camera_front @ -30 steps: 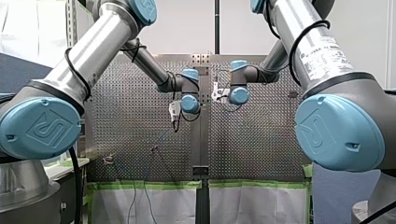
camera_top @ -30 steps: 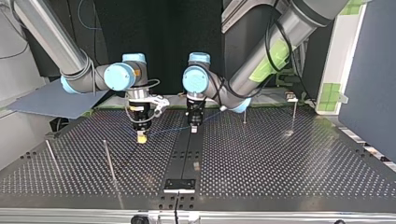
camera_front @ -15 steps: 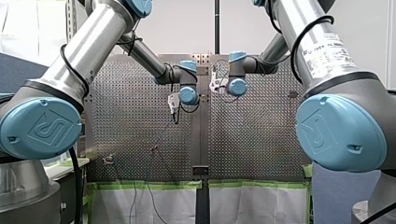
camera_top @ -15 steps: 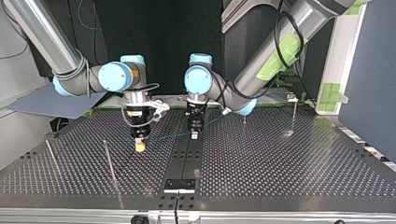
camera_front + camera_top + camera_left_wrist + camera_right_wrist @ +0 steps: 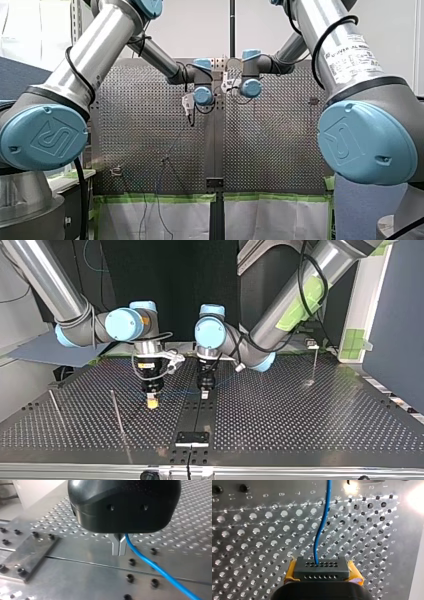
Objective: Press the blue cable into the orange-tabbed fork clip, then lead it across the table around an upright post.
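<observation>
The thin blue cable (image 5: 176, 391) is strung between my two grippers, low over the perforated table (image 5: 300, 415). At the top view's left, my right gripper (image 5: 151, 402), with yellow pads, is shut on the cable. Its wrist view shows the cable (image 5: 321, 527) running straight ahead from the pads (image 5: 322, 567) over the holes. My left gripper (image 5: 204, 393) hangs over the dark centre strip (image 5: 200, 417). Its metal fingers (image 5: 115, 547) are shut, and the cable (image 5: 155, 567) leaves them sideways. Upright posts (image 5: 116, 411) (image 5: 315, 362) stand on the table. I cannot make out the orange-tabbed clip.
A third thin post (image 5: 55, 409) leans near the top view's left edge. A black bracket (image 5: 192, 438) sits on the centre strip at that view's near edge. In the front view, small fixtures (image 5: 116, 171) (image 5: 165, 160) sit near the table's close edge.
Both grippers have carried the cable away from the arm bases, toward the top view's near edge. They stay side by side and shut.
</observation>
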`<state>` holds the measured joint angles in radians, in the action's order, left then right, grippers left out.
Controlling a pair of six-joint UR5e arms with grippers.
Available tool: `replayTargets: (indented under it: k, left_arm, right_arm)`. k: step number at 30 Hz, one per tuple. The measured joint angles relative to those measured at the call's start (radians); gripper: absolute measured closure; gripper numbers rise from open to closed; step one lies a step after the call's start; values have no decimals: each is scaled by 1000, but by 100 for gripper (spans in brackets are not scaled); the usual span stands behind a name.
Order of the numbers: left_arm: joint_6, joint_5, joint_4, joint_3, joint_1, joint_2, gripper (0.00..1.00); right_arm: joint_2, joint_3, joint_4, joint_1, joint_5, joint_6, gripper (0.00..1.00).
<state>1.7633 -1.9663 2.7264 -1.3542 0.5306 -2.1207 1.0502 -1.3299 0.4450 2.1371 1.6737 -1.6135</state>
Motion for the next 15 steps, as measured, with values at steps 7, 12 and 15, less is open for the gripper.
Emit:
replayTargets:
  k: [7, 12, 15]
  left_arm:
    - [16, 5, 2, 10, -6, 0, 100]
    - [17, 6, 2, 12, -8, -1, 100]
    - [17, 7, 2, 13, -8, -1, 100]
  right_arm:
    - [12, 35, -23, 1, 0, -1, 100]
    - [19, 78, -56, 6, 1, 0, 100]
    - [28, 99, -67, 8, 2, -3, 100]
